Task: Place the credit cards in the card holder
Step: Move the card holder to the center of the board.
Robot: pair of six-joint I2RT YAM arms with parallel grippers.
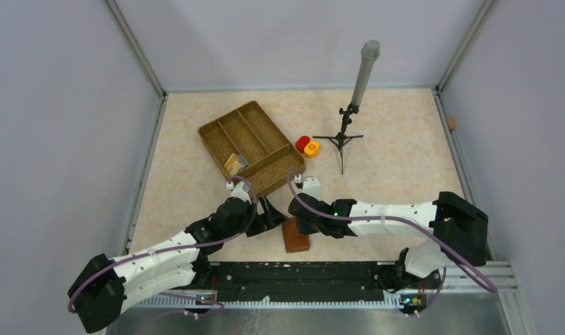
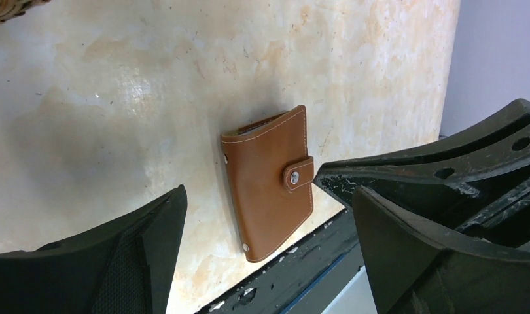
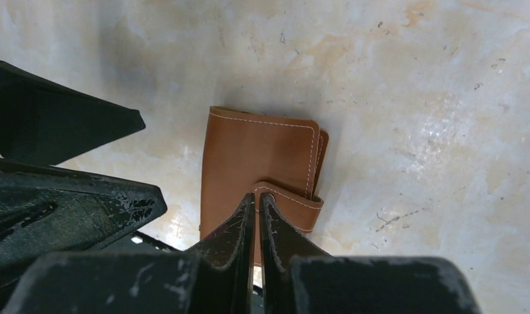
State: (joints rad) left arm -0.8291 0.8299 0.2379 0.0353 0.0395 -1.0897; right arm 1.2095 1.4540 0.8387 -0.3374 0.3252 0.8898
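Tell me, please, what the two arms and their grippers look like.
Both the left arm and right arm have white links with black joint housings, and a purplish cable loops along each. The left gripper and right gripper are black, wedge-shaped and scuffed.

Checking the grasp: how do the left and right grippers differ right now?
The left gripper is wide open; the right gripper is shut. The left gripper stands apart from the holder; the right gripper's tips meet over its clasp strap, though contact is unclear. Both are black, two-fingered and aimed at the holder.
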